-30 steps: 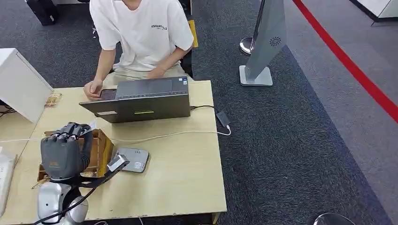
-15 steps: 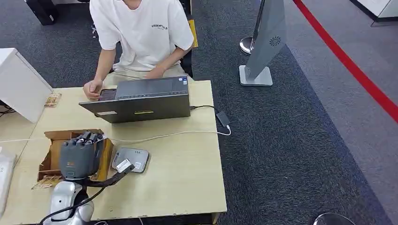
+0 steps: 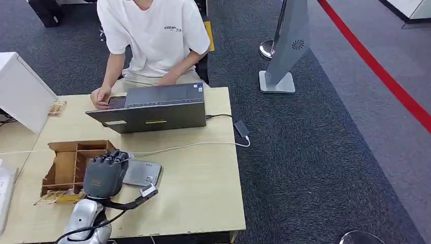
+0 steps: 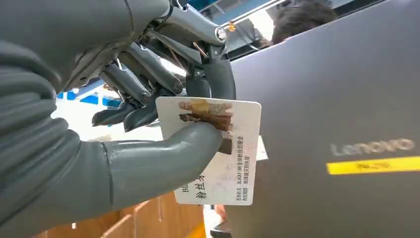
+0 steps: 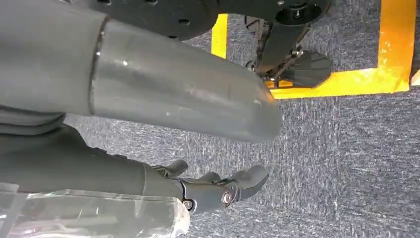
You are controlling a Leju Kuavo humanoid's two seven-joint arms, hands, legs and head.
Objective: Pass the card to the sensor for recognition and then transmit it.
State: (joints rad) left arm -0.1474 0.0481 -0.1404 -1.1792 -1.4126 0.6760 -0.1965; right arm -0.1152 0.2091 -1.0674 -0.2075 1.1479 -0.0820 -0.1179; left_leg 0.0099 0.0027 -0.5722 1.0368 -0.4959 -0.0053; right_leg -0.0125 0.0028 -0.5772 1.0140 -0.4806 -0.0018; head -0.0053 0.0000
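My left hand (image 3: 105,173) hangs over the light wooden table (image 3: 203,178), its back toward me, covering the left edge of the flat grey card sensor (image 3: 146,173). In the left wrist view the thumb and fingers pinch a white card (image 4: 225,163) with a small picture and printed text, held upright in front of the grey laptop lid (image 4: 346,124). My right hand (image 5: 208,183) hangs over grey carpet, fingers apart and holding nothing.
A person in a white shirt (image 3: 152,35) sits behind the laptop (image 3: 152,109) at the table's far edge. A compartmented wooden box (image 3: 71,165) stands left of my hand. A white cable (image 3: 193,146) crosses the table. A white case (image 3: 23,91) stands far left.
My left hand has moved right and toward me with the card, from above the wooden box to the left edge of the sensor. The box's compartments are now uncovered.
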